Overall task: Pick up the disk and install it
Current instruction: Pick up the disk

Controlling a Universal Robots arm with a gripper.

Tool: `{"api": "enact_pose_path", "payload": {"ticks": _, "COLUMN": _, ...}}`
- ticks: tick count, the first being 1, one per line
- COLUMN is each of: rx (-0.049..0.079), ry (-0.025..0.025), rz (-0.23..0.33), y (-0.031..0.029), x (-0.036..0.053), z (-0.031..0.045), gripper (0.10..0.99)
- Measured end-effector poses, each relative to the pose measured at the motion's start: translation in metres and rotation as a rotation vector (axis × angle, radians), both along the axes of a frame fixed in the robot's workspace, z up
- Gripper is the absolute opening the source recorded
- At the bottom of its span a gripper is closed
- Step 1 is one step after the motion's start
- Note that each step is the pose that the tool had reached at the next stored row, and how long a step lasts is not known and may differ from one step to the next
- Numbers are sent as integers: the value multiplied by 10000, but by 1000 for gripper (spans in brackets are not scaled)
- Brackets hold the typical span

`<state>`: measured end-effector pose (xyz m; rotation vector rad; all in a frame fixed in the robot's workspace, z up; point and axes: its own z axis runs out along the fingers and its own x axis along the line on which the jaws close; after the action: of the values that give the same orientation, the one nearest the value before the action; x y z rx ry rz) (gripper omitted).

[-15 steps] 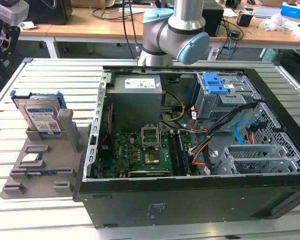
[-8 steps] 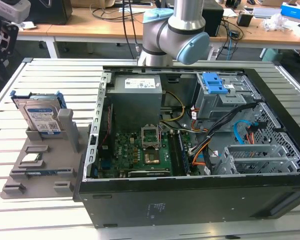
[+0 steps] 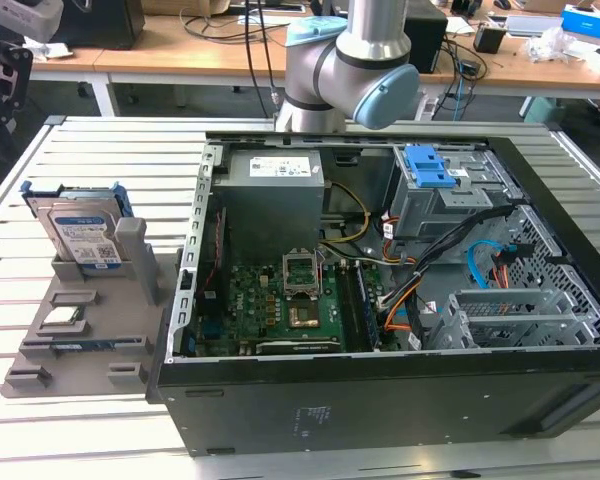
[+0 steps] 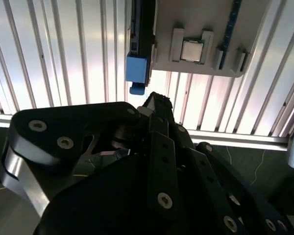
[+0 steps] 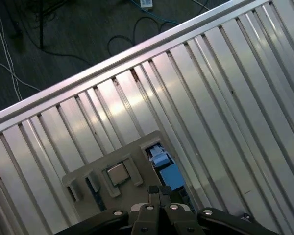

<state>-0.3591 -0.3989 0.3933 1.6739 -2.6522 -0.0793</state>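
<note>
Toward the edge of the table (image 3: 90, 150) at the exterior view's left, the disk (image 3: 80, 232) stands upright in a grey holder (image 3: 100, 345). Approach step, I judge: the gripper (image 5: 159, 191) hangs over it, fingers together, empty; grasping needs them parted.

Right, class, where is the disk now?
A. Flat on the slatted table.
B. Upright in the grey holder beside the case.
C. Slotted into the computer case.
B: the disk stands on edge in the grey holder, on the exterior view's left of the computer case.
</note>
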Motion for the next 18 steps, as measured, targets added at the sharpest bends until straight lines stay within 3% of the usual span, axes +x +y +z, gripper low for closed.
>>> {"api": "enact_pose_path", "payload": {"ticks": 4, "rx": 0, "ry": 0, "rz": 845, "y": 0, "x": 0, "z": 0, "gripper": 106}}
{"api": "enact_pose_path", "payload": {"ticks": 18, "rx": 0, "ry": 0, "rz": 2737, "y": 0, "x": 0, "z": 0, "gripper": 106}}
